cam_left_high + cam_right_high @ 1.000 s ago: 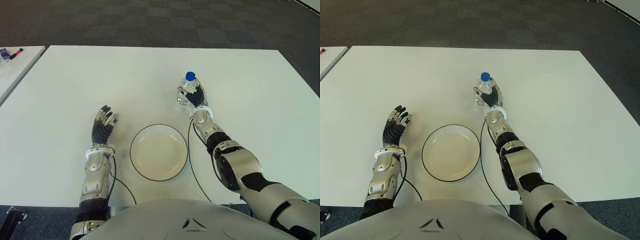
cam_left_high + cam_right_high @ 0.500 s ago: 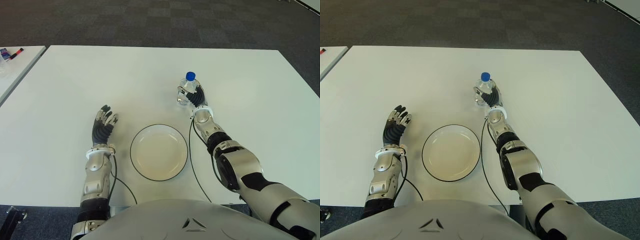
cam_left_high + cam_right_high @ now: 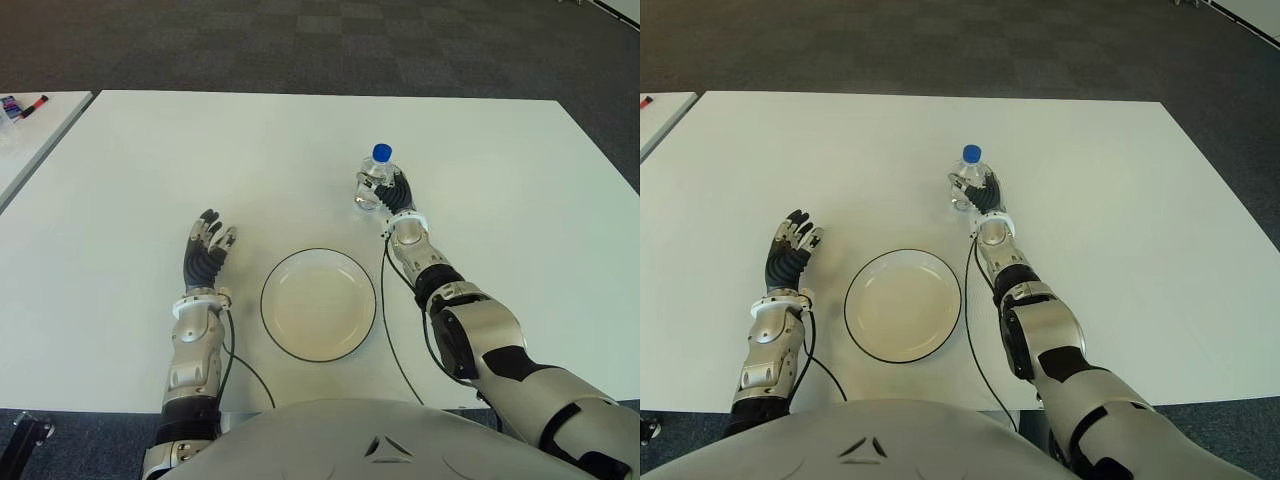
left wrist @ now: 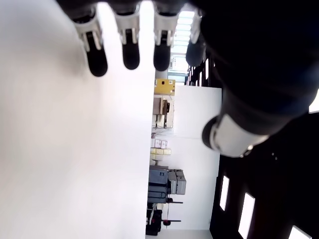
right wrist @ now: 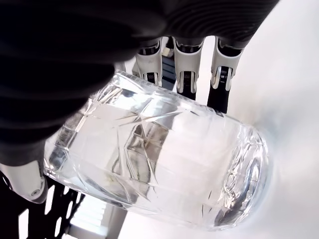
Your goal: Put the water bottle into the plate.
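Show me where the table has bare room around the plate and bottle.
Bare table runs wide beyond the left hand and to the right of the right hand, which grips the water bottle. The plate is empty. Only the plate-to-bottle gap is tight.

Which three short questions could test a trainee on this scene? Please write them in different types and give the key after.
1. True or false: the water bottle already stands in the plate.
2. Which hand is closed around the bottle? A) the right hand B) the left hand
3. Fill in: the bottle's cap is coloured ____.

Key
1. False. The bottle is upright over the table, beyond the plate, which holds nothing.
2. A. The right wrist view shows its fingers wrapped around the clear body; the left hand shows open, left of the plate.
3. Blue.
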